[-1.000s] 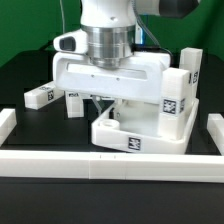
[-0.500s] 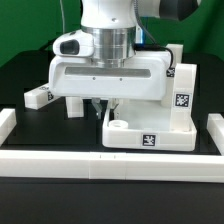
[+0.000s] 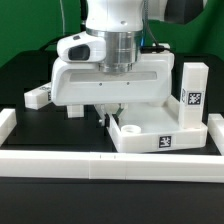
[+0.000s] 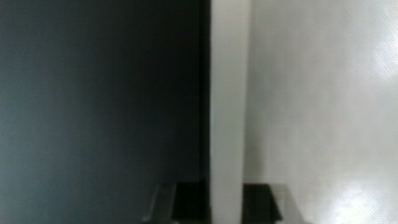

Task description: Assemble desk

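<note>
The white tray-like tabletop (image 3: 150,138) lies on the black table at the exterior view's right, with a round corner socket (image 3: 129,130) showing. A white block leg (image 3: 192,96) with a square tag stands upright at its near right corner. My gripper (image 3: 108,114) reaches down at the tabletop's left end and is shut on its thin rim. In the wrist view that rim is a white tabletop wall (image 4: 228,100) running between the two dark fingers (image 4: 187,203) of the gripper (image 4: 226,203). Two loose legs (image 3: 38,97) (image 3: 72,108) lie at the left, partly behind my hand.
A long white border bar (image 3: 100,163) runs along the front. Shorter bars stand at the left (image 3: 6,122) and the right (image 3: 216,130); the tabletop's right end sits close to the right one.
My gripper and the tabletop in it have turned. The upright leg has travelled with it. The loose legs have stayed put.
</note>
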Robot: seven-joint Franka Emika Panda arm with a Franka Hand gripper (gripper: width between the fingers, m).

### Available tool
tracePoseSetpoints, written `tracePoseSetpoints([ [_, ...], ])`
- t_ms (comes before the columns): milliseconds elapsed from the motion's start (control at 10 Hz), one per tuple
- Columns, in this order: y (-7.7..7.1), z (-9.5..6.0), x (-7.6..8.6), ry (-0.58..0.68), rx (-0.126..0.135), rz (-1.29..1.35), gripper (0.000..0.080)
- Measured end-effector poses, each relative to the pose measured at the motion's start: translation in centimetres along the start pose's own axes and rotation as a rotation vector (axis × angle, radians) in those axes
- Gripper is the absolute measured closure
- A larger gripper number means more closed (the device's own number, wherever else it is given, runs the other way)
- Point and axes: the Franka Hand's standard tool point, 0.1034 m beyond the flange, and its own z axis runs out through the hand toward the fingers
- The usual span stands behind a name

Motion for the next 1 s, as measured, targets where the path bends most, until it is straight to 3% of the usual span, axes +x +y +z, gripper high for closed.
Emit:
tracePoseSetpoints([
  [400, 0.4, -0.2, 0.2, -0.008, -0.013, -0.223, 0.0735],
  [700, 0.4, -0.6, 3.2, -0.002, -0.033, -0.506, 0.0736],
  [1000, 0.9, -0.6, 2.8, -0.020, -0.045, -0.646, 0.0736],
])
